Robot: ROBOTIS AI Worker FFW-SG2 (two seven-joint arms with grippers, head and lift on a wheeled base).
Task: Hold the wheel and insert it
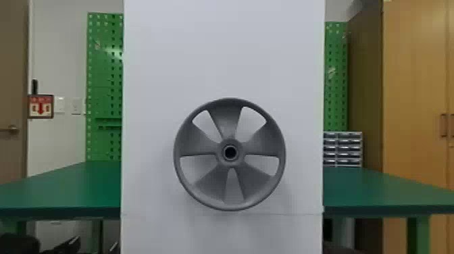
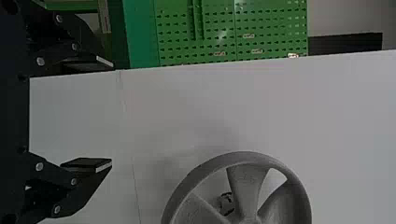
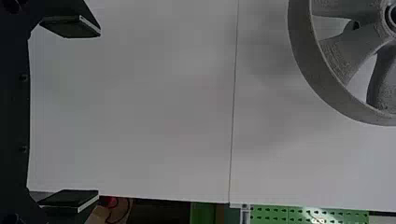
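The grey five-spoked wheel (image 1: 229, 130) stands upright against a white panel, its dark round hub hole facing the head camera. In the left wrist view, my left gripper (image 2: 112, 114) is open with nothing between its fingers, and the wheel (image 2: 245, 186) is beyond them, partly cut off by the picture's edge. My right gripper (image 3: 99, 114) is wide open in the right wrist view, also holding nothing; part of the wheel (image 3: 322, 74) stands apart from its fingertips. A small part behind the spokes is visible through the wheel's openings.
The tall white panel (image 1: 223, 50) has a thin horizontal seam below the wheel. Green tabletops (image 1: 67, 185) extend on both sides behind it. Farther back are green pegboards (image 1: 104, 84), a small drawer unit (image 1: 343, 148) and a wooden cabinet (image 1: 415, 84).
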